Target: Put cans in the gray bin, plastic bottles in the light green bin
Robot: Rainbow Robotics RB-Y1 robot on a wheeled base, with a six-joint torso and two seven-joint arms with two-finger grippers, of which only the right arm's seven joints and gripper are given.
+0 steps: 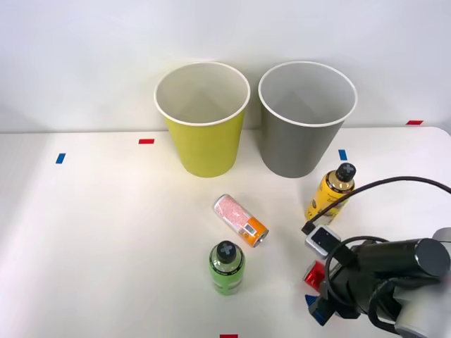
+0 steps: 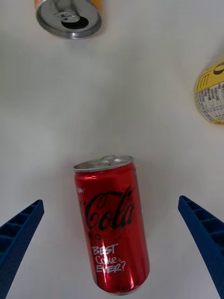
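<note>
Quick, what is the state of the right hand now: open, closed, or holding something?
Right hand: open, holding nothing; the red can lies below its two fingers, not gripped.

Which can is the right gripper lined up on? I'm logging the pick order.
The red can: it lies below the open right gripper fingers. The pink-white can lies farther off, mid-table.

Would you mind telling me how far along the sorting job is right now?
Nothing looks sorted yet: the gray bin and light green bin show empty insides. The right gripper is open above the lying red can. Left: the pink-white can, yellow bottle and green bottle, all on the table.
</note>
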